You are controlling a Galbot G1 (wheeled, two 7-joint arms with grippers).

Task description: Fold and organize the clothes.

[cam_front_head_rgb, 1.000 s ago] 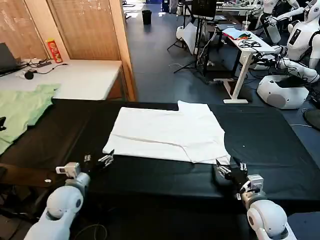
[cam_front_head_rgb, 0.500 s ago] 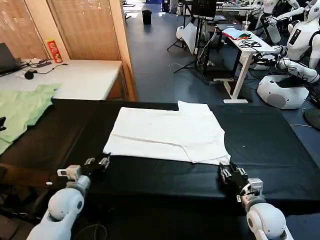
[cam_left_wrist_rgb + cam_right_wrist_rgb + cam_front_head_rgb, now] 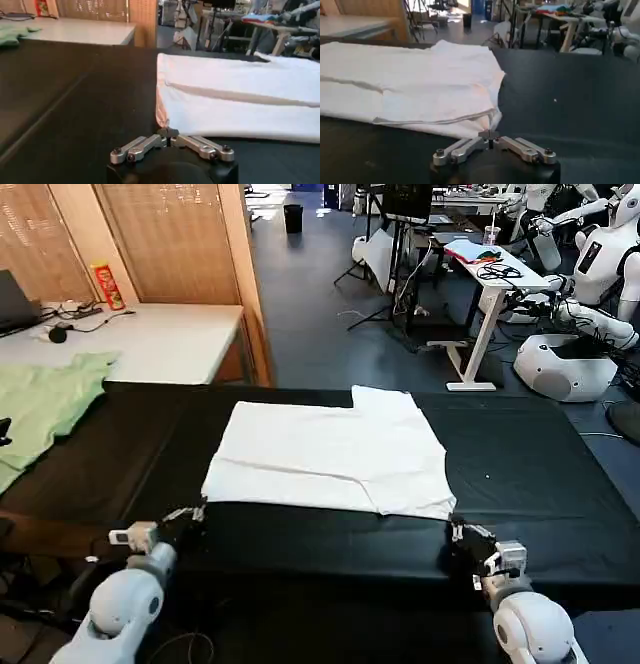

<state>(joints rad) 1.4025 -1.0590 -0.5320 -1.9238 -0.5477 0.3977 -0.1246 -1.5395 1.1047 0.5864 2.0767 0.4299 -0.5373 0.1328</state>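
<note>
I have drawn my left gripper (image 3: 192, 513) and right gripper (image 3: 462, 533) back toward my body, each pinching a near corner of the white T-shirt (image 3: 330, 451). The shirt's near edge has slid toward me and now lies straighter and flatter.

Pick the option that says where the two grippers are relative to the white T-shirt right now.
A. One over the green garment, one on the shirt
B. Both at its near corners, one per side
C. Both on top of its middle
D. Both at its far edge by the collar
B: the left gripper sits at the near left corner of the white T-shirt and the right gripper at its near right corner, on the black table.
</note>
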